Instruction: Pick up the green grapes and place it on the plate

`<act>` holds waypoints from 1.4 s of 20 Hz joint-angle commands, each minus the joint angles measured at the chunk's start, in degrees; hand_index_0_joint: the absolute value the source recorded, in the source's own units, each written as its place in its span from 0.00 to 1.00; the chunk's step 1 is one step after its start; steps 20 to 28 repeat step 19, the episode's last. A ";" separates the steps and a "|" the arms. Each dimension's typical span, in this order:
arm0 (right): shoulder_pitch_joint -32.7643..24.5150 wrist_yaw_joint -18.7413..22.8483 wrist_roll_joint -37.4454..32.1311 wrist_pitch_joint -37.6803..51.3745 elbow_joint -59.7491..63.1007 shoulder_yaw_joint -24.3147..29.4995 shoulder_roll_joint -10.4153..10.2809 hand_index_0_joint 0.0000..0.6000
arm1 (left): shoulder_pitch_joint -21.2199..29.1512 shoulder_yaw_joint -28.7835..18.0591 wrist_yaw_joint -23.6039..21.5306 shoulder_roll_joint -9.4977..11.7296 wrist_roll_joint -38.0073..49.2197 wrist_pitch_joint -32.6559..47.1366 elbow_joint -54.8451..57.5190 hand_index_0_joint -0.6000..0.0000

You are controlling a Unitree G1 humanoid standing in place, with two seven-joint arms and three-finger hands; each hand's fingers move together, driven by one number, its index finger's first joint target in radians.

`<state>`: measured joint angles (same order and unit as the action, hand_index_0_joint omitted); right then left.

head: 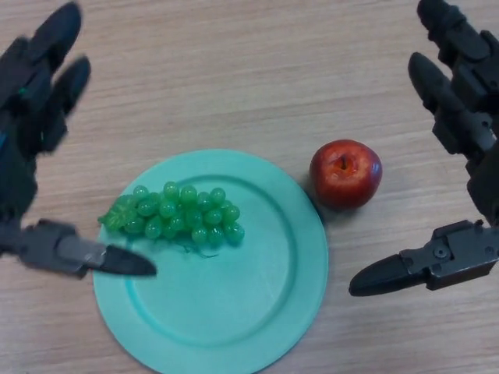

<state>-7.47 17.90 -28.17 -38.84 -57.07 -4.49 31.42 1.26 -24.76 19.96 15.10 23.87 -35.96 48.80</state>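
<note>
A bunch of green grapes (175,212) lies on the upper left part of a teal plate (257,312) in the middle of the wooden table. My left hand (31,101) is at the left edge, open, its thumb reaching over the plate's left rim just below the grapes without touching them. My right hand (460,125) is at the right edge, open and empty, away from the plate.
A red apple (345,173) sits on the table just beyond the plate's upper right rim, between the plate and my right hand. The wooden table (234,70) stretches away behind the plate.
</note>
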 commanded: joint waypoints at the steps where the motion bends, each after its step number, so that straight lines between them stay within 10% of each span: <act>1: -1.31 0.28 5.03 7.61 -2.93 2.95 0.07 0.00 | -1.51 -7.43 -2.90 2.13 9.34 7.49 3.23 1.00; 8: -3.58 -0.96 6.69 5.49 -2.93 2.00 -1.59 0.00 | -2.40 -11.28 -4.37 7.14 12.58 12.38 -2.48 1.00; 18: -4.88 -7.76 10.86 2.80 -2.93 3.43 -6.80 0.00 | -1.98 -6.87 -5.30 5.79 6.59 13.93 -2.01 1.00; 28: -5.08 -7.88 10.63 2.49 -2.93 3.74 -6.91 0.00 | -1.93 -6.54 -5.17 5.77 6.21 14.05 -1.99 1.00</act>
